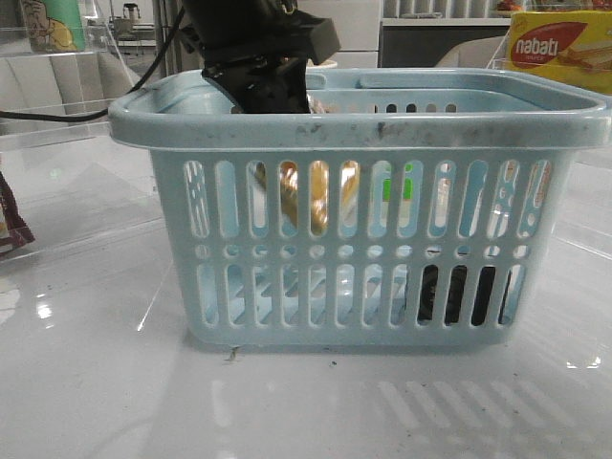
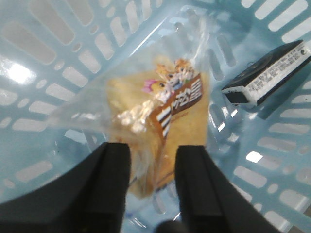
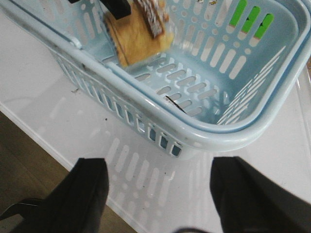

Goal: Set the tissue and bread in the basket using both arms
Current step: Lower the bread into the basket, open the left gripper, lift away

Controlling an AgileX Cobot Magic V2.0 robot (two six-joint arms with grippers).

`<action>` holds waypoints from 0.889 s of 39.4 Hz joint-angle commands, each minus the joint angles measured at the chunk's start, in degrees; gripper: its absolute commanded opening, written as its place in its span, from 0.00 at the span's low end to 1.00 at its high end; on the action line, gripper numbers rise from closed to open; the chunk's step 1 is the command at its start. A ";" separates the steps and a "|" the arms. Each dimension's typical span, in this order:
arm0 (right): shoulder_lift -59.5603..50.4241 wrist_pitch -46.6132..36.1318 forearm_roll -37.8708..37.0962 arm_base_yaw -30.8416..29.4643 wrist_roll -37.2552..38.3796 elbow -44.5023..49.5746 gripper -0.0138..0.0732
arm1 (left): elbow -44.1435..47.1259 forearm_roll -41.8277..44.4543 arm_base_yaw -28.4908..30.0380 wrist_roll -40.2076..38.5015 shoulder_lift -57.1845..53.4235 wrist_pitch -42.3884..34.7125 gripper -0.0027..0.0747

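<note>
The pale blue basket (image 1: 363, 124) stands in the middle of the table. My left gripper (image 1: 273, 91) hangs over its left part, with its jaws apart. In the left wrist view the gripper (image 2: 153, 165) looks down on the bread (image 2: 160, 121), golden-tan in a clear wrapper, just beyond the fingertips. The bread shows blurred in the right wrist view (image 3: 138, 34) and through the slots in the front view (image 1: 320, 201), at mid-height. The black tissue pack (image 2: 267, 73) lies on the basket floor at the right (image 1: 459, 292). My right gripper (image 3: 155, 194) is open and empty over the table outside the basket (image 3: 194, 131).
A yellow-and-red nabati box (image 1: 559, 48) stands behind the basket at the right. A dark brown-red wrapper (image 1: 10, 225) lies at the far left. Something green (image 1: 397, 182) shows through the far slots. The table's edge and the floor (image 3: 29, 160) are close to my right gripper.
</note>
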 commanded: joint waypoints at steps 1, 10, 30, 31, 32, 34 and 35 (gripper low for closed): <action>-0.42 -3.47 -0.26 0.01 -0.51 -1.52 0.79 | -1.70 -0.99 -0.30 0.02 -4.08 -1.00 0.63; -0.42 -3.47 -0.26 0.01 -0.51 -1.52 0.79 | -1.59 -2.18 0.21 0.02 -11.33 0.34 0.62; -0.42 -3.47 -0.26 0.01 -0.51 -1.52 0.79 | 20.44 -2.37 0.21 0.02 -42.31 -2.83 0.62; -0.42 -3.47 -0.26 0.01 -0.51 -1.52 0.79 | 22.35 -2.37 0.21 0.02 -43.69 -3.10 0.62; -0.42 -3.47 -0.26 0.01 -0.51 -1.52 0.79 | 23.76 -2.37 0.21 0.02 -45.59 -3.26 0.62; -0.42 -3.47 -0.26 0.01 -0.51 -1.52 0.79 | 27.10 -2.37 0.21 0.02 -48.87 -3.91 0.62; -0.42 -3.47 -0.26 0.01 -0.51 -1.52 0.79 | 28.51 -2.37 0.21 0.02 -50.28 -4.20 0.62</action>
